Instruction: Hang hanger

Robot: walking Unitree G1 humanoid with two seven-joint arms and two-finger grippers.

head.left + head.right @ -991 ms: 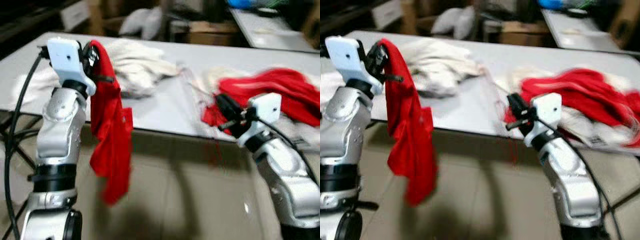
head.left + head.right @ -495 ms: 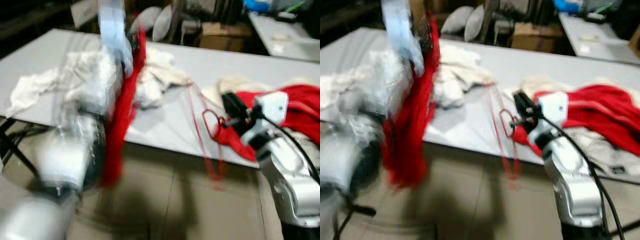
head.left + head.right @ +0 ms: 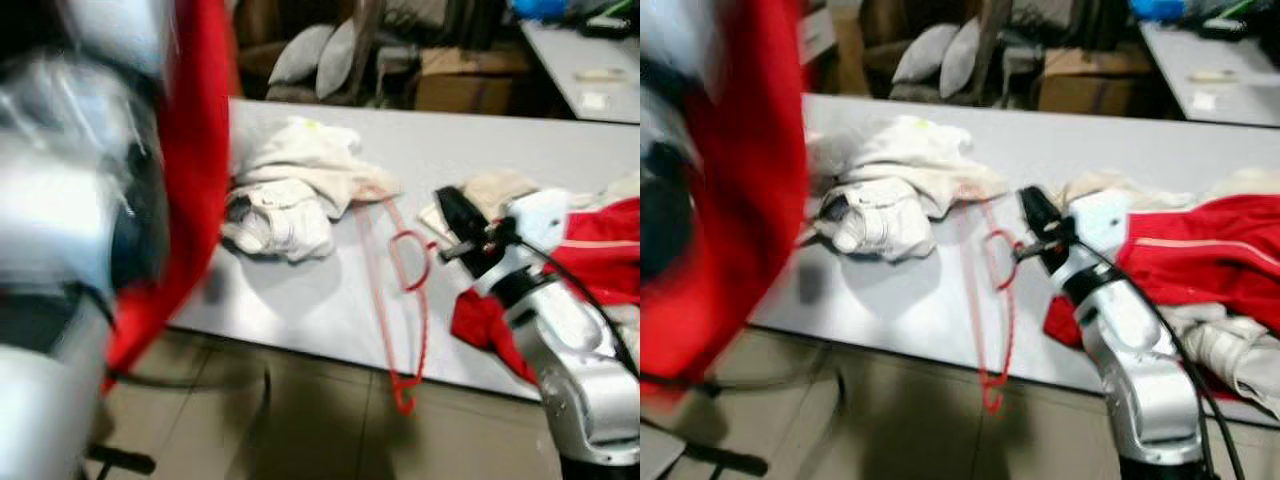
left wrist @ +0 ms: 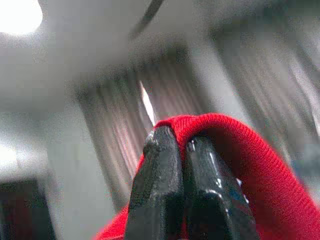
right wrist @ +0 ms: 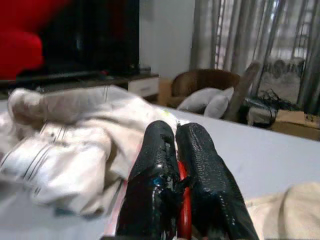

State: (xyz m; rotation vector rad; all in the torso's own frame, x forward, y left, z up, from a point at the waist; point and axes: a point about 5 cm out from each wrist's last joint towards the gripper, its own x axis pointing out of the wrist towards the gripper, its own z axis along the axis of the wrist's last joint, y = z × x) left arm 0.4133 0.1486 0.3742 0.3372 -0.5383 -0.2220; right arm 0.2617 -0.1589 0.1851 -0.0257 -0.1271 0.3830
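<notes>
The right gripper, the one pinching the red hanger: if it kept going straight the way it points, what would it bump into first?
Probably the pile of white clothes on the grey table. The right gripper, shut on the red hanger, points across the tabletop toward that heap. Depth is hard to judge, so it might pass just beside it.

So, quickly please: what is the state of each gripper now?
Left gripper: shut on the red garment.
Right gripper: shut on the red hanger.
</notes>
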